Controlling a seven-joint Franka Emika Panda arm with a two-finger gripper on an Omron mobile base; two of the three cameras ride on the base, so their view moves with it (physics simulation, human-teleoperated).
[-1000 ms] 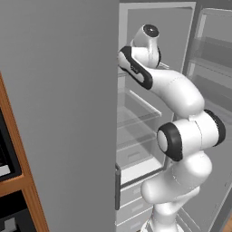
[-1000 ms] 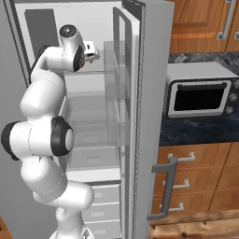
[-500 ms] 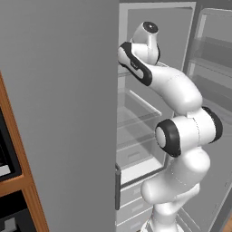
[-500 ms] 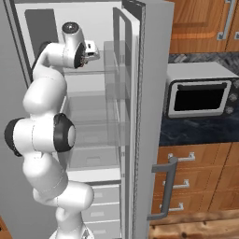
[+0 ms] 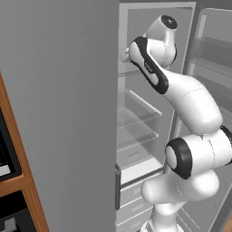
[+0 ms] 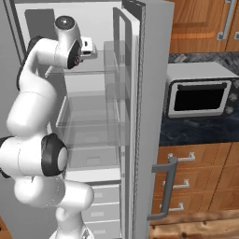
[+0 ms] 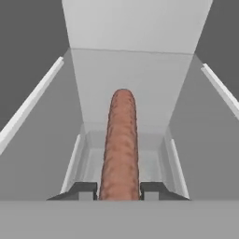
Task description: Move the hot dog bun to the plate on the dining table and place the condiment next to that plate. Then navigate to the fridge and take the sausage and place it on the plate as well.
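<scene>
The pincer (image 7: 119, 190), agape a second ago, has now clenched on the sausage (image 7: 120, 144), which points to twelve o'clock inside the fridge (image 6: 140, 116); it seems ready for withdrawal

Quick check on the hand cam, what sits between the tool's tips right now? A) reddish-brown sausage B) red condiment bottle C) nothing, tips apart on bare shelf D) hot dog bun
A: the hand view shows the tool with its two dark tips pressed against either side of the sausage, which runs lengthwise away from the camera inside the fridge.
</scene>
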